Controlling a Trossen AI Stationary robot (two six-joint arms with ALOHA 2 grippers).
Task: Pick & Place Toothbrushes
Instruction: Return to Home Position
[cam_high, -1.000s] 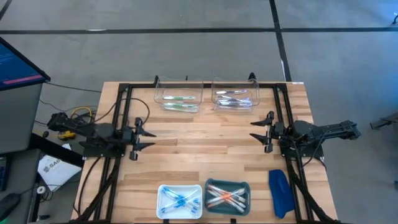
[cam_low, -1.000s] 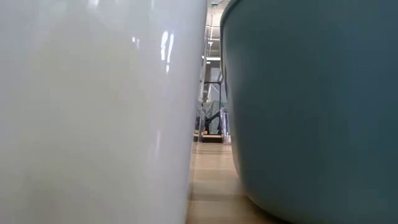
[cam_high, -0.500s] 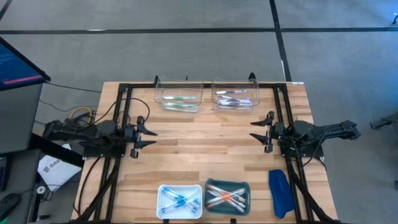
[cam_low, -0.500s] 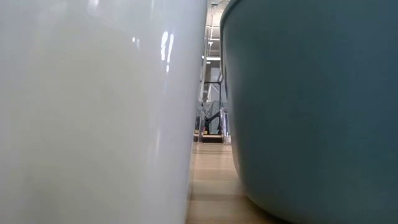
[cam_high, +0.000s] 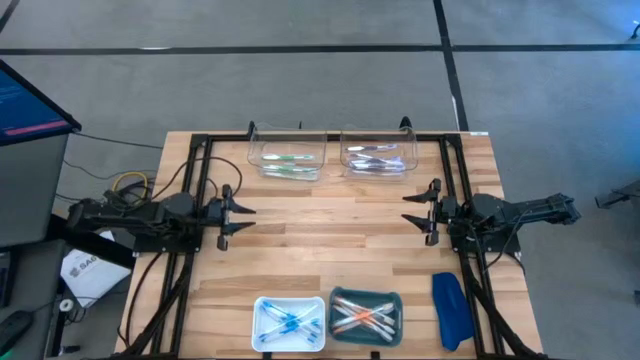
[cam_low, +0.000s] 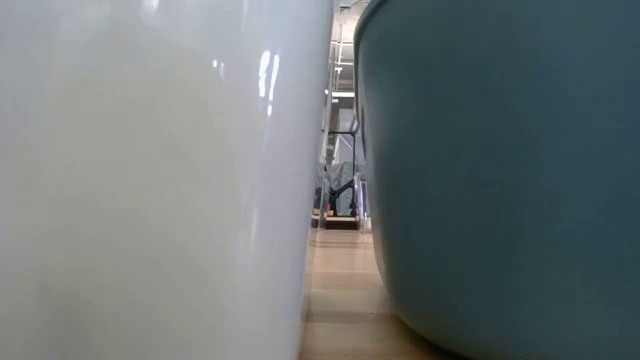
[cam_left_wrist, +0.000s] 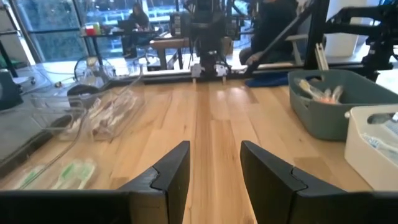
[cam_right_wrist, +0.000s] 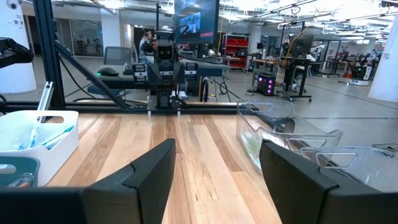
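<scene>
at the bottom centre of the high view the white bin (cam_high: 256, 325) holds the blue toothbrushes (cam_high: 290, 322). just beside it, to its right, the teal bin (cam_high: 335, 300) holds the orange toothbrushes (cam_high: 362, 317). a dark-blue oblong object (cam_high: 451, 310) lies alone at the lower right.

in the middle band of the frame the bare table (cam_high: 330, 250) shows no loose brush. the left gripper (cam_high: 235, 213) sits at the left edge of the wood and the right gripper (cam_high: 415, 211) at the right edge, facing each other and well apart. in each wrist view the two dark fingers stand apart with only wood between them, so both are empty.

at the top of the frame the left clear bin (cam_high: 255, 140) holds the green toothbrushes (cam_high: 288, 160), and the right clear bin (cam_high: 408, 140) beside it holds the silvery toothbrushes (cam_high: 375, 160).

the sorting looks finished, and the step in hand looks like parking the arms. the next move calls for no grasp. each arm only needs to settle at its own side, fingers empty, clear of all four bins.
</scene>
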